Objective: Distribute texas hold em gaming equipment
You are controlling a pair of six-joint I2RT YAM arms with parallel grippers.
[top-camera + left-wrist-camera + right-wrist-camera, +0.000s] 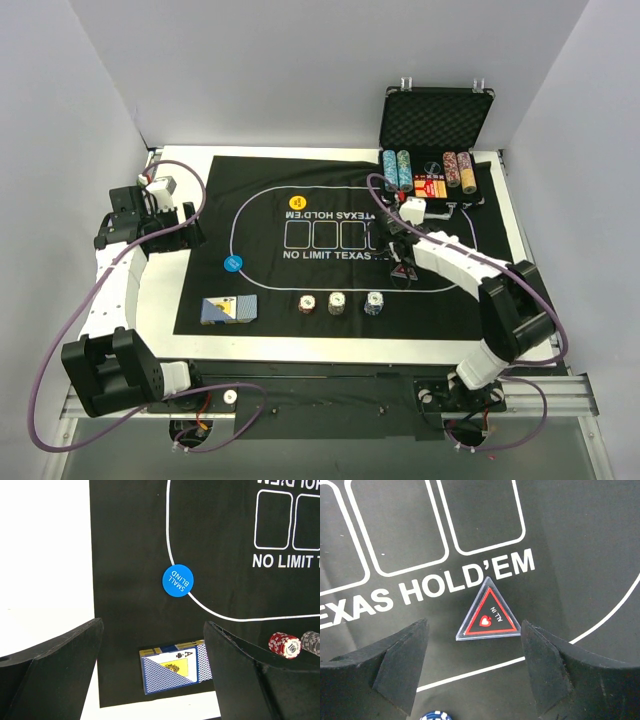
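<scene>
The right pincer (474, 640) is seen low over the black felt mat (260, 170), towards its right edge, its two fingers (400, 665) held well apart and clamped on nothing. A clear triangular marker (488, 616), edged in red and printed "ALL IN", is shown lying flat on the felt just off the fingertips, beside the printed words "TEXAS HOLD'EM"; no contact with either finger can be made out.

The left pincer (153, 630) is pictured spread wide and empty above the mat's left edge. A blue disc (177, 580) marked "SMALL BLIND" is placed on the white printed line near that edge, and a deck of cards (175, 667) is laid at the near left corner of the mat. Three short stacks of chips (337, 302) are lined up along the mat's near edge, to the right of the cards. A yellow disc (297, 202) is set towards the far edge. More chips are stored in rows in the open case (437, 120) at the far right corner of the tabletop.
</scene>
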